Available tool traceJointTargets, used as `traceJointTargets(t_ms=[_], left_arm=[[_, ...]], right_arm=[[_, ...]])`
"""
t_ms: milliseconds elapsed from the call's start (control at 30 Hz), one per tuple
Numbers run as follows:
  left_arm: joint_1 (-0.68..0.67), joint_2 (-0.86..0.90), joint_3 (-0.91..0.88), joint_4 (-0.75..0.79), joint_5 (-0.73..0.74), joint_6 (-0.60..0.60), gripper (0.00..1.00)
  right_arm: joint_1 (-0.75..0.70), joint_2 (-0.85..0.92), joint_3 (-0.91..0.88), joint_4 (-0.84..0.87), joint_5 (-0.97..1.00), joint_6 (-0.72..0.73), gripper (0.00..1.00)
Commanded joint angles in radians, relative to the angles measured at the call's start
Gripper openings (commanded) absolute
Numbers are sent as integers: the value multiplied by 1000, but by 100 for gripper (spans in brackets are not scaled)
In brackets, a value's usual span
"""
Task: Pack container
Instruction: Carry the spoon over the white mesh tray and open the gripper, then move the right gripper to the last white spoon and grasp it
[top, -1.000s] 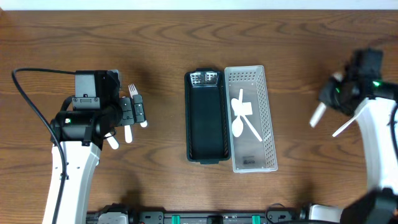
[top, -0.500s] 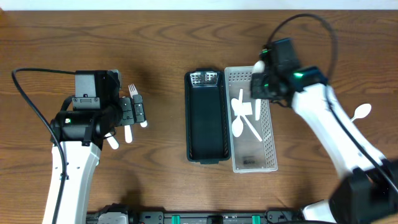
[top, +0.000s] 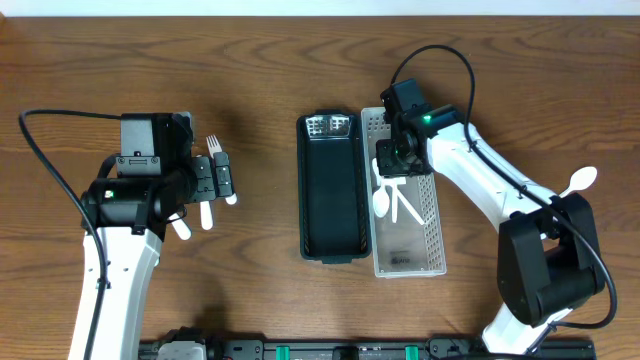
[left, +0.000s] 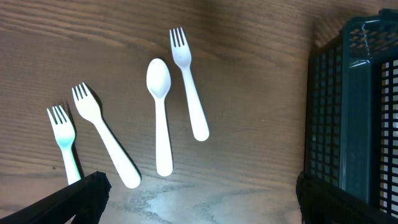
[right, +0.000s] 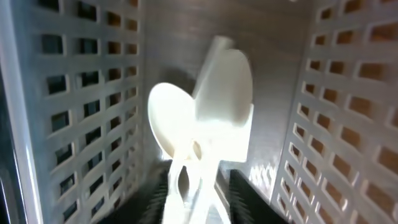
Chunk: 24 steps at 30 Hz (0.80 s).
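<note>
The black basket (top: 330, 190) and the white basket (top: 428, 180) stand side by side at mid-table. My right gripper (top: 393, 165) is low inside the white basket (right: 56, 112), with a white utensil (right: 224, 81) between its blurred fingers (right: 202, 193), above a white spoon (right: 169, 124) lying there. My left gripper (top: 218, 180) is open and empty (left: 199, 208) above loose white cutlery: a spoon (left: 160, 112) and three forks, one of them to its right (left: 188, 81). The black basket's wall (left: 354, 106) shows at the right of the left wrist view.
One white spoon (top: 581, 180) lies alone on the wooden table at the far right. Other white cutlery (top: 405, 208) lies in the white basket. The black basket holds nothing that I can see.
My right arm swung from the far right of the table to the white basket and lowered into it. A spoon stays on the table at far right. The left arm has not moved.
</note>
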<state>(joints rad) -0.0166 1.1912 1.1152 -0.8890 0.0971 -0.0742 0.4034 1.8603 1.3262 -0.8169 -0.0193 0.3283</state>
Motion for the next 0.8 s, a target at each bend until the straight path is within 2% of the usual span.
traceJointTargets(t_ms=[0, 100, 333, 467, 533, 767], left_arm=[[4, 4, 14, 1, -13, 14, 98], [4, 4, 14, 1, -13, 14, 98], [4, 4, 14, 1, -13, 21, 98], [4, 4, 14, 1, -13, 21, 98], [4, 4, 14, 0, -13, 21, 98], [4, 4, 14, 0, -13, 21, 98]], right_arm=[[9, -6, 5, 1, 5, -13, 37], [2, -40, 48, -34, 20, -12, 34], [-106, -194, 231, -121, 149, -9, 36], [-262, -267, 248, -156, 188, 50, 37], [-365, -271, 248, -194, 187, 95, 48], [-682, -203, 218, -269, 184, 143, 57]])
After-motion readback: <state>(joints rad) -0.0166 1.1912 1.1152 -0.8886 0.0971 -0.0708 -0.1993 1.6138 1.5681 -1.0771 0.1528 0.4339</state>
